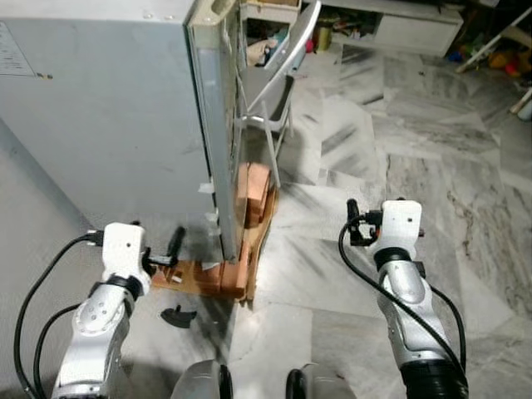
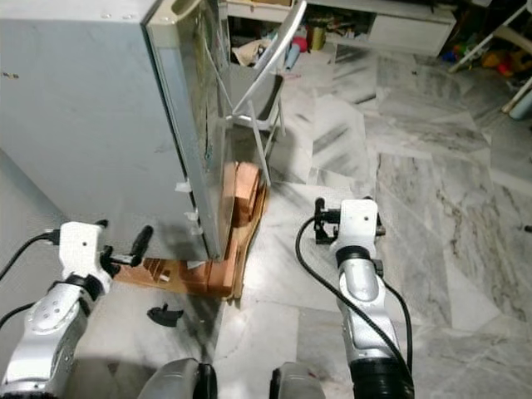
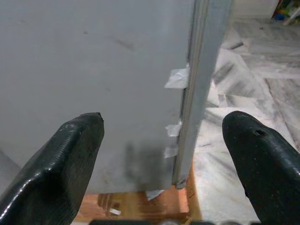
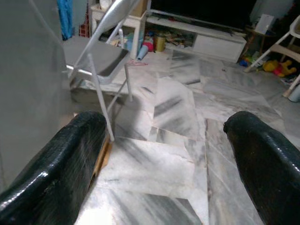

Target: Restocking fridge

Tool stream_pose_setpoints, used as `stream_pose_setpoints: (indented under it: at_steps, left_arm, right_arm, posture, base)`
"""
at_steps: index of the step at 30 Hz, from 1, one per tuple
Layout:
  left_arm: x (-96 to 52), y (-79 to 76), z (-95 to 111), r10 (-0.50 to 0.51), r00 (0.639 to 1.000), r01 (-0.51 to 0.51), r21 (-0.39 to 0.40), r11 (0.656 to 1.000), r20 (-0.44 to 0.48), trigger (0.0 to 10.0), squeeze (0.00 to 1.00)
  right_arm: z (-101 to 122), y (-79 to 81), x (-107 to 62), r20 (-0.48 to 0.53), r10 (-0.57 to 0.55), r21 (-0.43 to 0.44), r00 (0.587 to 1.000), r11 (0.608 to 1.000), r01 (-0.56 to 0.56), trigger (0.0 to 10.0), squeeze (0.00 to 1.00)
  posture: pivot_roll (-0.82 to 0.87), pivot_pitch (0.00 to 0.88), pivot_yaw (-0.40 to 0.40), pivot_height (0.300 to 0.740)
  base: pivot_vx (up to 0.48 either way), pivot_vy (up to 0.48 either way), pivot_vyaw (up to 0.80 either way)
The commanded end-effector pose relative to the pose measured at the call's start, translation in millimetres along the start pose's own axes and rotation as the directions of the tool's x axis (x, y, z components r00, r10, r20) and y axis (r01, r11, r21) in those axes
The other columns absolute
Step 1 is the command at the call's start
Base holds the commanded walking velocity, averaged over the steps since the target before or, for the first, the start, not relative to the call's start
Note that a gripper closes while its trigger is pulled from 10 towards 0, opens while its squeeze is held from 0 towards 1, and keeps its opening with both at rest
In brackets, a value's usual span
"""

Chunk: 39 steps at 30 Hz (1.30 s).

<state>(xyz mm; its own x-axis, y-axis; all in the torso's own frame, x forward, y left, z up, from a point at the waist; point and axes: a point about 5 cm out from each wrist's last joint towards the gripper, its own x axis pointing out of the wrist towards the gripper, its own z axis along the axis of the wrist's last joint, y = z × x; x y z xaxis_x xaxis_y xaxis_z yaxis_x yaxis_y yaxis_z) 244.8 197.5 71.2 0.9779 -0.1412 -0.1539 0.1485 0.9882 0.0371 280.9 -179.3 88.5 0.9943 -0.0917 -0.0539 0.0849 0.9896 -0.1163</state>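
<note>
One fridge (image 1: 100, 125), grey, stands at the robot's left front, seen from its side panel; its door edge (image 1: 218, 141) faces the robot, with bits of white tape (image 3: 177, 78) stuck along the seam. The fridge rests on a low base of wooden blocks (image 1: 249, 208) and a board (image 1: 199, 278). One small black piece (image 1: 178, 315) lies on the floor by the board.

Two grippers in view. Left gripper (image 3: 164, 154): fingers (image 3: 70, 154) spread wide, nothing between them, aimed at the lower fridge side near the door seam, close to it but not touching. Right gripper (image 4: 164, 154): fingers (image 4: 262, 159) likewise spread wide and empty, held over bare floor to the right of the fridge, well apart from it.

One grey folding chair (image 4: 93, 56) stands just beyond the fridge, leaning near its front.

Surface: grey-white marble tile floor (image 1: 399, 150), veined. Room: a low white cabinet (image 1: 416, 29) along the far wall, clutter and coloured toys (image 4: 276, 65) at the far right.
</note>
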Motion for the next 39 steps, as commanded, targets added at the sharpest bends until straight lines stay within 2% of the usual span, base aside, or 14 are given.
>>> stream_pose_setpoints:
  at_steps: [1,7,20,33,39]
  left_arm:
    - [-2.9,-3.0,2,0.013,1.0,-0.012,-0.006,1.0,0.02,10.0,0.0]
    - [-2.1,-10.3,7,0.003,0.998,-0.001,-0.03,1.0,0.058,10.0,0.0]
    - [3.2,-14.9,9,-0.016,0.998,0.019,-0.046,0.999,0.065,10.0,0.0]
    - [5.5,-9.5,7,0.035,0.998,-0.032,-0.062,0.998,0.055,10.0,0.0]
    - [17.3,-7.1,11,0.036,0.997,-0.032,-0.066,0.997,0.065,10.0,0.0]
  right_arm:
    - [-1,-1.2,-2.5,-0.018,-0.005,0.014,1.0,1.0,0.005,10.0,0.0]
    - [-2,2.1,-5.0,-0.02,0.041,0.058,0.999,0.998,-0.04,10.0,0.0]
    - [0,1.5,-4.5,-0.007,0.052,0.079,0.999,0.996,-0.051,10.0,0.0]
    - [-1,2.0,-3.2,-0.012,0.059,0.081,0.998,0.995,-0.058,10.0,0.0]
    - [-1,2.1,-3.4,-0.012,0.057,0.078,0.998,0.995,-0.056,10.0,0.0]
  posture:
    - [-0.01,0.116,-0.038,0.74]
    - [-0.01,0.114,-0.043,0.74]
    - [-0.02,0.107,-0.04,0.74]
    - [-0.02,0.117,-0.04,0.74]
    - [-0.02,0.119,-0.042,0.74]
  base:
    - [0.0,0.0,0.0]
    - [0.08,0.0,0.0]
    - [0.301,0.0,-0.77]
    - [0.023,0.0,0.0]
    - [0.0,0.0,0.0]
